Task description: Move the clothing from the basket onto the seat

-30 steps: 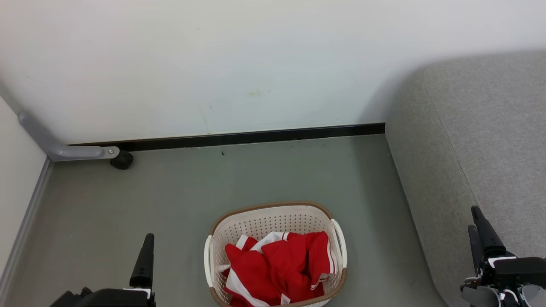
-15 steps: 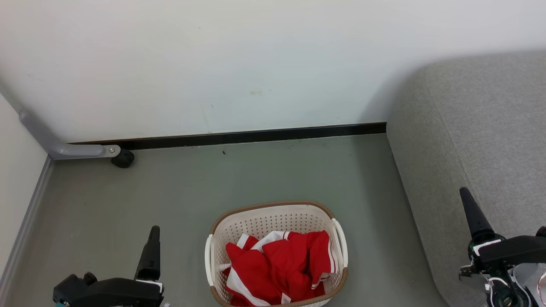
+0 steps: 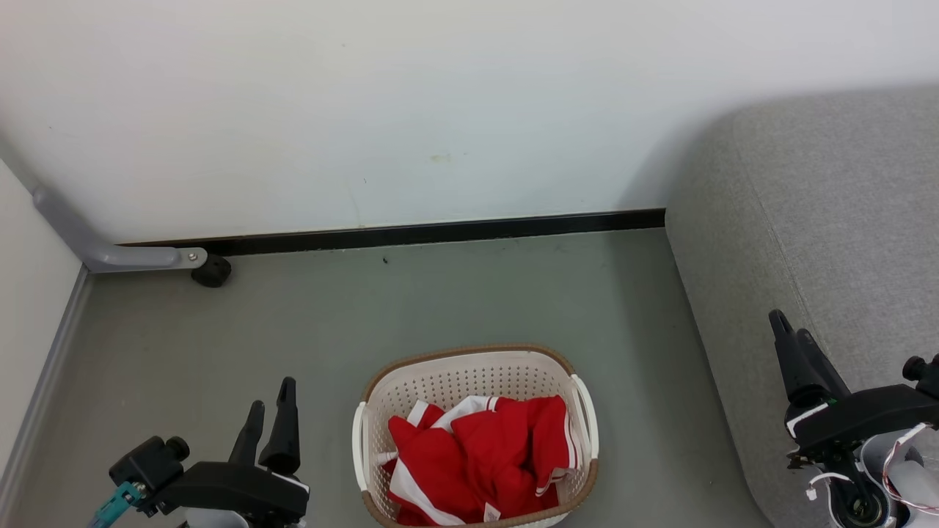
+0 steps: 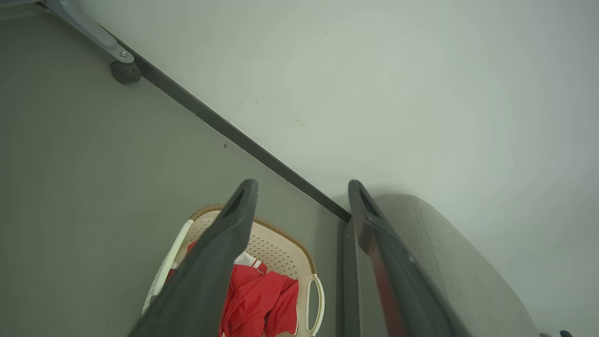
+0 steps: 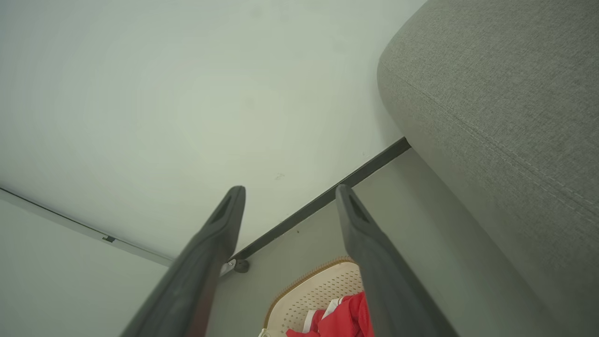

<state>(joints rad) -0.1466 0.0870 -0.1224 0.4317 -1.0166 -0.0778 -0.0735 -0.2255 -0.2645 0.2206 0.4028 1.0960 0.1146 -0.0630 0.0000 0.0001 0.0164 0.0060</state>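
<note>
Red clothing (image 3: pixel 480 458) with white panels and stripes lies crumpled in the cream perforated basket (image 3: pixel 469 367), which stands on the floor at the bottom centre of the head view. The grey fabric seat (image 3: pixel 829 220) fills the right side. My left gripper (image 3: pixel 270 400) is open, left of the basket and apart from it. My right gripper (image 3: pixel 791 330) is open over the seat's front edge, right of the basket. The left wrist view shows the clothing (image 4: pixel 262 299), the basket (image 4: pixel 281 243) and the seat (image 4: pixel 444 262) past its empty gripper (image 4: pixel 302 187). The right wrist view shows the basket (image 5: pixel 318 290) below its empty gripper (image 5: pixel 288 189).
A white wall (image 3: pixel 440 110) with a black skirting strip (image 3: pixel 440 235) stands behind the basket. A grey metal leg with a black foot (image 3: pixel 211 273) sits at the back left. A pale panel (image 3: pixel 29 293) borders the grey floor (image 3: pixel 440 308) on the left.
Both arms have risen further into the head view and turned, so two fingers of each gripper now show. Basket and clothing have stayed put.
</note>
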